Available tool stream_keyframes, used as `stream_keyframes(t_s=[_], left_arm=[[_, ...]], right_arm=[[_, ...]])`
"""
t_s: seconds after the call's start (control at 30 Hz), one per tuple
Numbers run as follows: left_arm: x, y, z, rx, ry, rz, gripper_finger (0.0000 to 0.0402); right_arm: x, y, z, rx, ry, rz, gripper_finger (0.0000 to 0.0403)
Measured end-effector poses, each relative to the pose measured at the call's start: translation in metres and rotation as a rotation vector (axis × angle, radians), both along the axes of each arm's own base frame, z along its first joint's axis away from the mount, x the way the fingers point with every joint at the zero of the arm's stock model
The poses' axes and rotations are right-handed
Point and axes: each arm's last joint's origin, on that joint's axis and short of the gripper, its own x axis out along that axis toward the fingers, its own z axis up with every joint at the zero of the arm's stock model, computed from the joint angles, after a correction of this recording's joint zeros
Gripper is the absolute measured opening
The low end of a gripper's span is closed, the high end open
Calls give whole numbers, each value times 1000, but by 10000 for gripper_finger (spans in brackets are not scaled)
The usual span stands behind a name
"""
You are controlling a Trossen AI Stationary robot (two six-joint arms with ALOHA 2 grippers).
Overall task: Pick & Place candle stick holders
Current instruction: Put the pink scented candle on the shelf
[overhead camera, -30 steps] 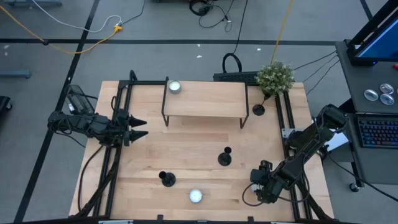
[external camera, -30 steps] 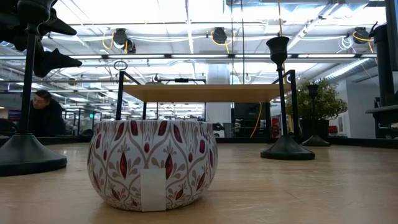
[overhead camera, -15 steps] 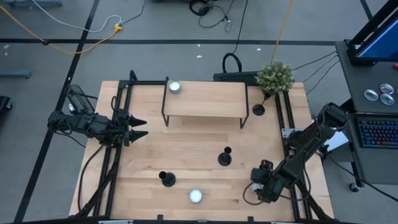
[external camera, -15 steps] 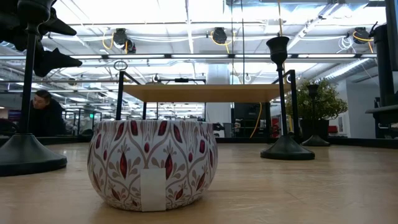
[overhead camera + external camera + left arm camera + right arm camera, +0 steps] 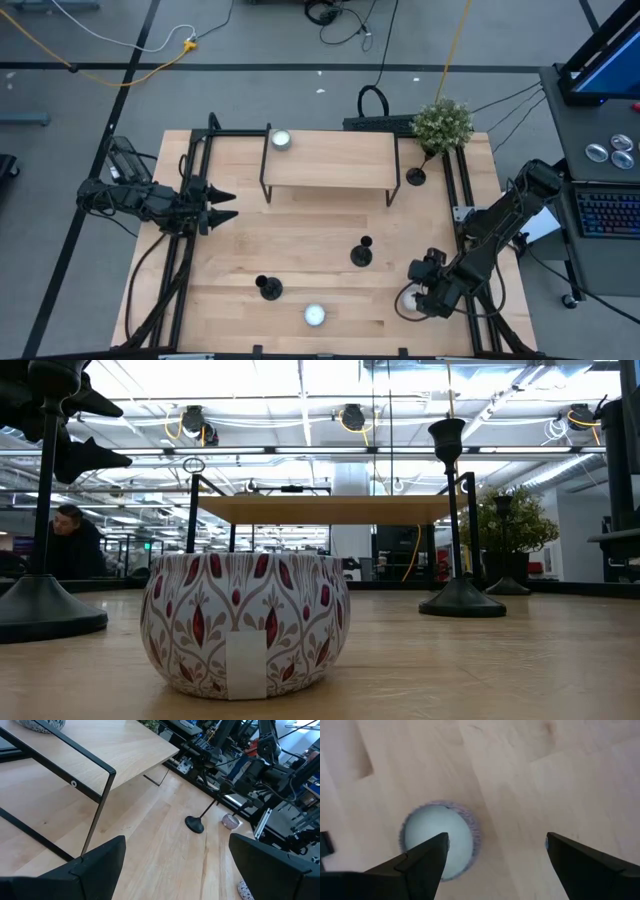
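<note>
At the front right part of the light wooden surface (image 5: 300,225), your right tool (image 5: 412,298) is pointing straight down with its dark fingers (image 5: 422,860) spread wide and gripping nothing. Directly beneath it, a small round candle tin with a pale top and a purplish patterned rim (image 5: 439,840) is sitting on the boards, closer to one finger than the other and touching neither.

Your left tool (image 5: 225,204) is waiting at the left edge of the surface, its fingers also fully apart and empty, pointing in toward the middle.

Three matte black candle stick holders, each a round disc base with a thin upright stem, are standing on the surface. One candle stick holder (image 5: 361,254) is standing right of centre, just up and left of your right tool. A second holder (image 5: 269,289) is standing near the front, left of centre, and a third holder (image 5: 415,177) is standing at the back right, beside a small green potted plant (image 5: 442,124).

A white round tin with a red leaf pattern (image 5: 245,622) is sitting at the front edge, near the second holder. A wooden shelf on black metal legs (image 5: 328,160) is standing at the back, carrying another small round tin (image 5: 280,140) at its left end.
</note>
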Motion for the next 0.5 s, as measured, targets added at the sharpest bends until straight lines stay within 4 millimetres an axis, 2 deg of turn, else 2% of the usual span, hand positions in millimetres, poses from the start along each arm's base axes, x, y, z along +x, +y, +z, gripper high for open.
stream_keyframes(t_s=[0.5], left_arm=[[0,0,0,0,0,0,363]], right_arm=[[4,5,2,53,-42,21,329]])
